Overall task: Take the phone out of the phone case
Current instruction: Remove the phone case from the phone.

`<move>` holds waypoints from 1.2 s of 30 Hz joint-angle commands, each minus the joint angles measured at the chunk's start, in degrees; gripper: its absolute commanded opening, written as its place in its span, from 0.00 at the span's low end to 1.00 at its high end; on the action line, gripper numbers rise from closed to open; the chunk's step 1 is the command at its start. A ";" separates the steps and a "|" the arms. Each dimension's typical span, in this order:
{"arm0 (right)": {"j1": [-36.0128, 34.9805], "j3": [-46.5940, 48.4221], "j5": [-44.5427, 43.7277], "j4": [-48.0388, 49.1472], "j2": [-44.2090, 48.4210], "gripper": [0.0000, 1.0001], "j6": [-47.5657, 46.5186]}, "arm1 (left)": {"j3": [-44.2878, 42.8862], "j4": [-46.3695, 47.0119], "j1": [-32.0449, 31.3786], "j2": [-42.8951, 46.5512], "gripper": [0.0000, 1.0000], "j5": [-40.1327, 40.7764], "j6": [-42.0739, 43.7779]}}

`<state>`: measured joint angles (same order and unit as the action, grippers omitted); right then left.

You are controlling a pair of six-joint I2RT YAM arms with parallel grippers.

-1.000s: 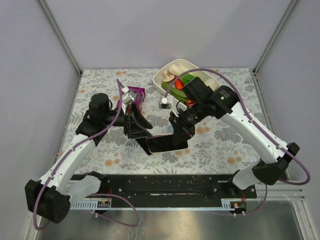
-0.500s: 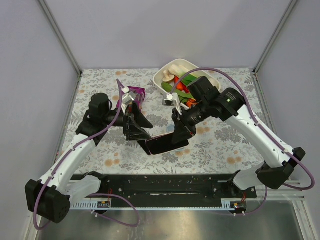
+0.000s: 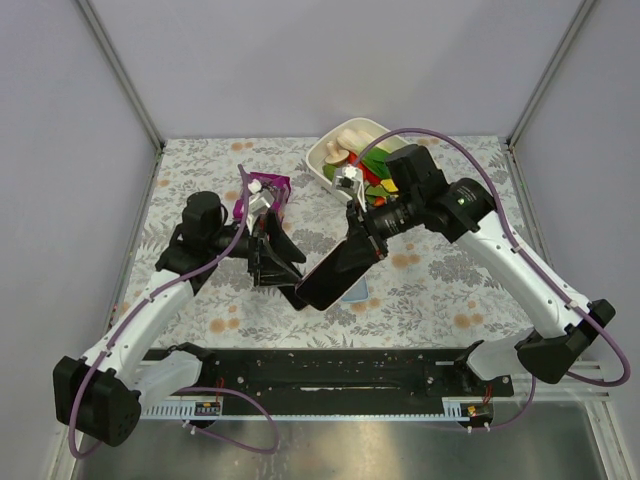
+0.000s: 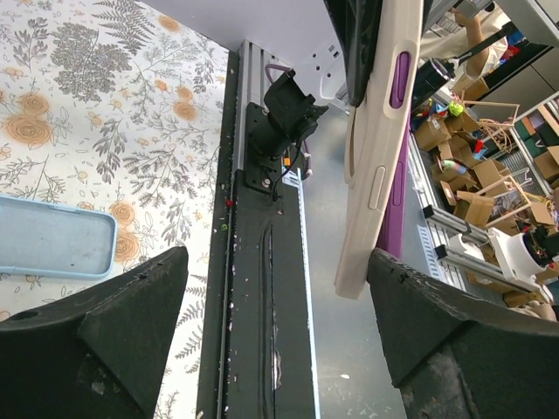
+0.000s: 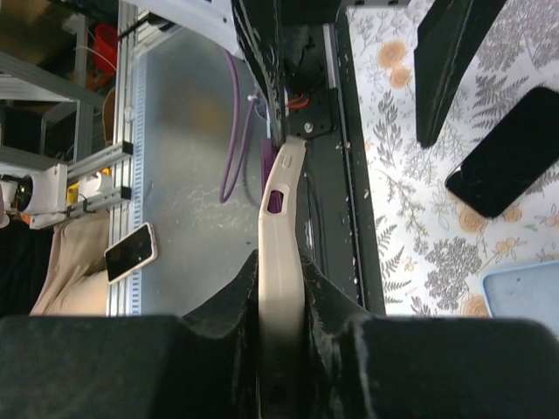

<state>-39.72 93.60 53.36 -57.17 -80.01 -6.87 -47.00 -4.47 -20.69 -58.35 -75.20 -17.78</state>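
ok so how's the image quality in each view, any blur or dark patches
Top external: soft, even light, sharp throughout, only faint shadows on the table. Left wrist: its fingers are near-black and a little soft up close, while the pale case and the background are clearer. Right wrist: the fingers fill the bottom as a dark, featureless mass; the case between them is sharp.

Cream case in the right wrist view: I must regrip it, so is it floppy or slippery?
The cream case juts from the right pincer without drooping, so probably fairly stiff. Its thin shell suggests it is light. Its smooth skin may slip if pinched loosely.
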 commanded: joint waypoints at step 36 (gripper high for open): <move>7.82 -8.69 0.16 38.61 2.75 0.00 16.18 | -1.96 -10.20 8.21 1.92 0.88 0.04 9.77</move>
<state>-32.21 85.10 50.19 -25.39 -80.88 7.40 -47.64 -14.55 -13.76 -59.59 -79.72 -11.75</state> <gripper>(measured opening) 0.199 0.882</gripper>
